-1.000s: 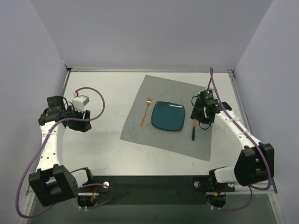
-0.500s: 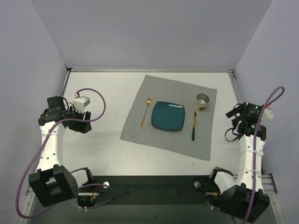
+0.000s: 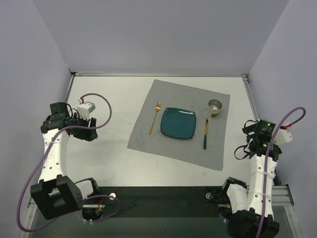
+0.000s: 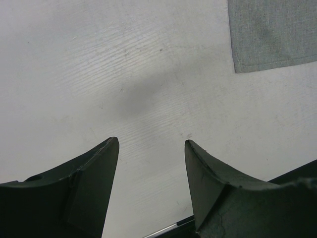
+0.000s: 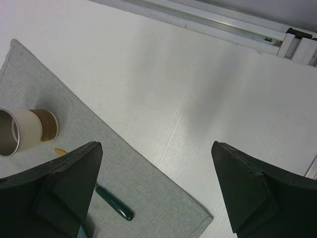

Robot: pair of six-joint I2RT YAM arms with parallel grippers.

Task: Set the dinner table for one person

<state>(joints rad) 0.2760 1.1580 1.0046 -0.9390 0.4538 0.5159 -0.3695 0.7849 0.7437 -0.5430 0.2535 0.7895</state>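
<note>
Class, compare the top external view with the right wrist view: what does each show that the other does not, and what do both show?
Only the top external view shows the gold fork and the whole teal plate. Only the right wrist view shows plainly that the right pincer stands wide open and empty. Both show the cup, the green-handled knife, the grey placemat and the dinner table.

Right arm pulls away, cup uncovered

The right gripper [image 5: 156,148], a second ago down over the far right corner of the grey square cloth placemat [image 3: 148,134], now hangs wide open beyond its right edge; the cream cup with a brown band [image 3: 215,107] stands there alone.
</note>
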